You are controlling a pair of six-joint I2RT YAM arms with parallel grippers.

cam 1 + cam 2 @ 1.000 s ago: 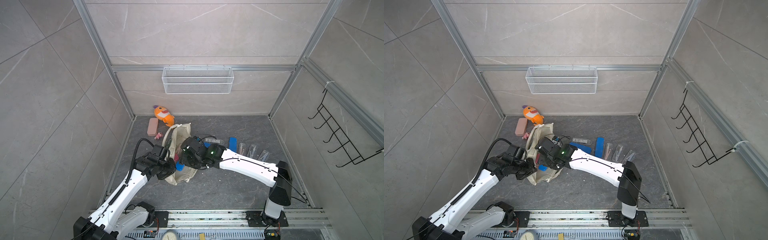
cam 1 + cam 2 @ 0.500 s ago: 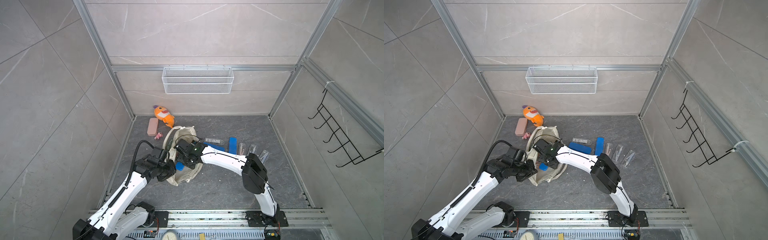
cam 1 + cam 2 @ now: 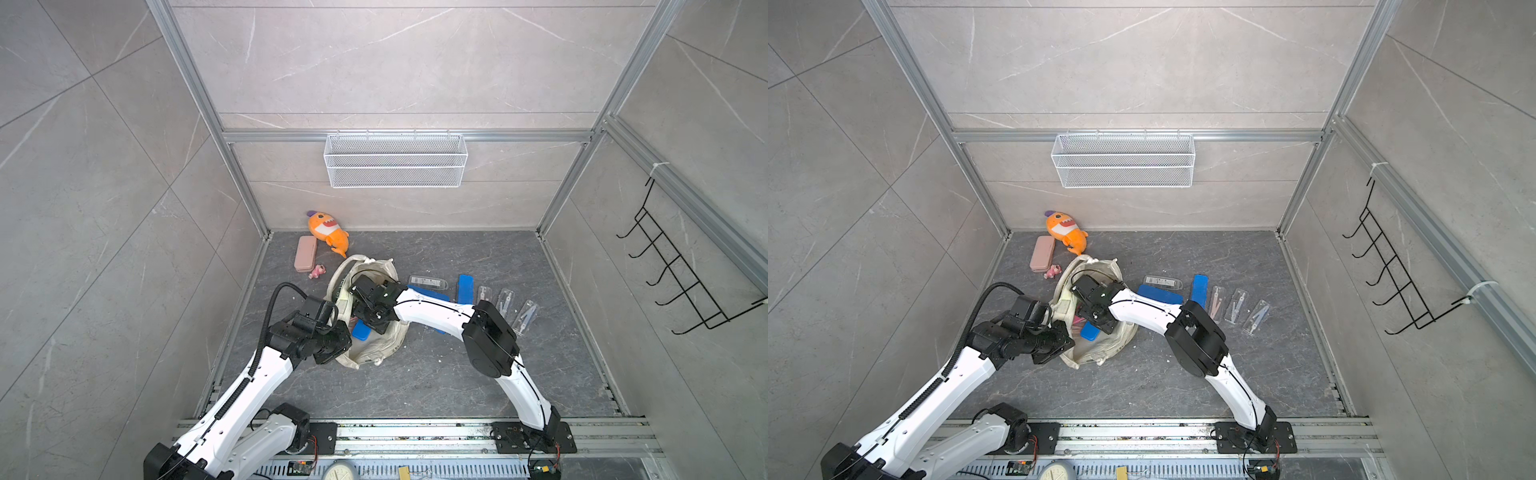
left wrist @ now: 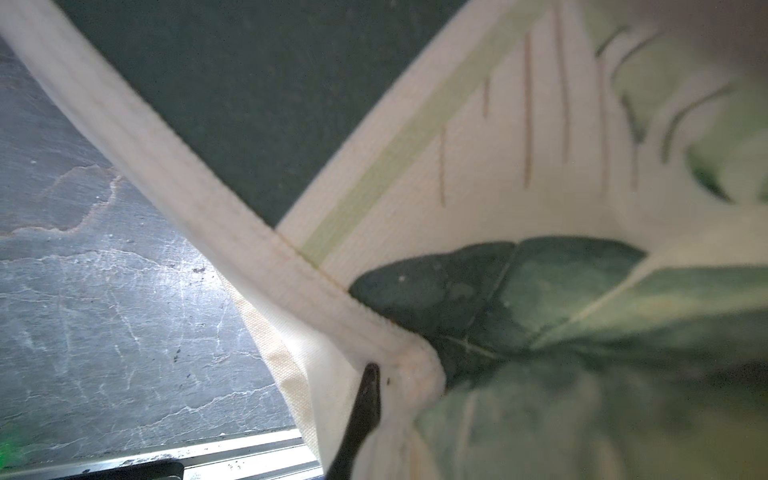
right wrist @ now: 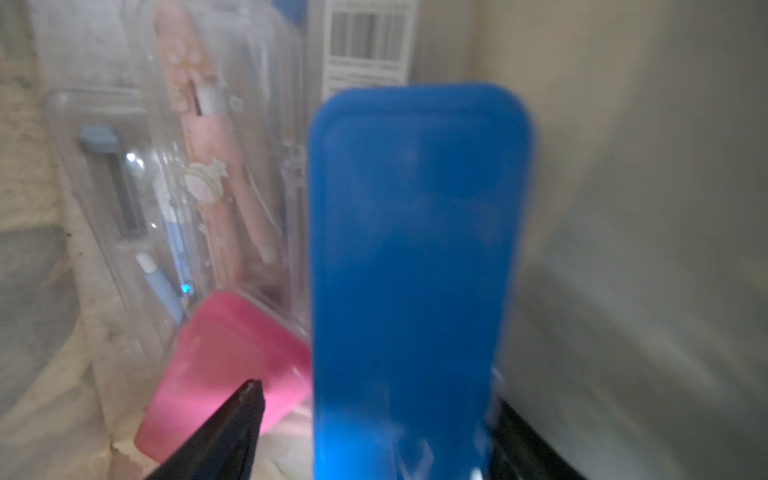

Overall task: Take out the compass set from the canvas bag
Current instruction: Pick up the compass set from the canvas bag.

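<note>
Pinching canvas bag [image 3: 374, 353] rim in left gripper [image 3: 345, 334]; straddling apparent compass set [image 5: 419, 232], blue-cased, right gripper [image 5: 376, 403] jaws apart; needing centring before closing.

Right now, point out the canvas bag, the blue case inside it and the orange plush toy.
canvas bag [image 3: 371, 353]: in a top view, its cream side cloth.
blue case [image 5: 415, 249]: right wrist view, middle of its flat face.
orange plush toy [image 3: 332, 239]: in a top view, its body.
</note>
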